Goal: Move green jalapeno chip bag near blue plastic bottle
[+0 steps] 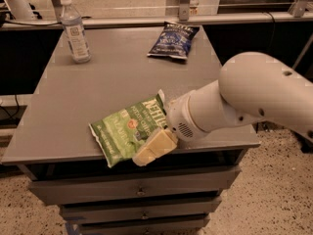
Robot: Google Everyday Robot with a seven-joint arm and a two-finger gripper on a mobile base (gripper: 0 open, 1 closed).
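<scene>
The crinkly light-green jalapeno chip bag with white lettering and a small red-orange emblem (122,131) lies flat at the front edge of the grey rectangular table top (112,77), slightly left of centre, its long axis running diagonally from the near-left corner of the bag up to the far-right corner. The cream-coloured two-finger gripper (146,153) sits over the near-right portion of this bag, at the table's front lip, and points down and to the left. Whether the gripper is clamped on the bag or released cannot be told from this view. The thick white cylindrical robot arm (244,102) enters from the right side and ends in a round wrist housing with a small vent grille directly behind the gripper, above the upper-right corner of the bag. The tall clear plastic water bottle with a white cap and a white-and-blue label (76,31) stands upright near the far-left corner of the table, well apart from the green bag. A dark blue chip bag with white print (173,40) lies flat near the far edge of the table, right of centre, well apart from both the bottle and the green bag. Grey drawer fronts (142,190) stack beneath the table top, and the unit stands on a speckled floor (283,190).
</scene>
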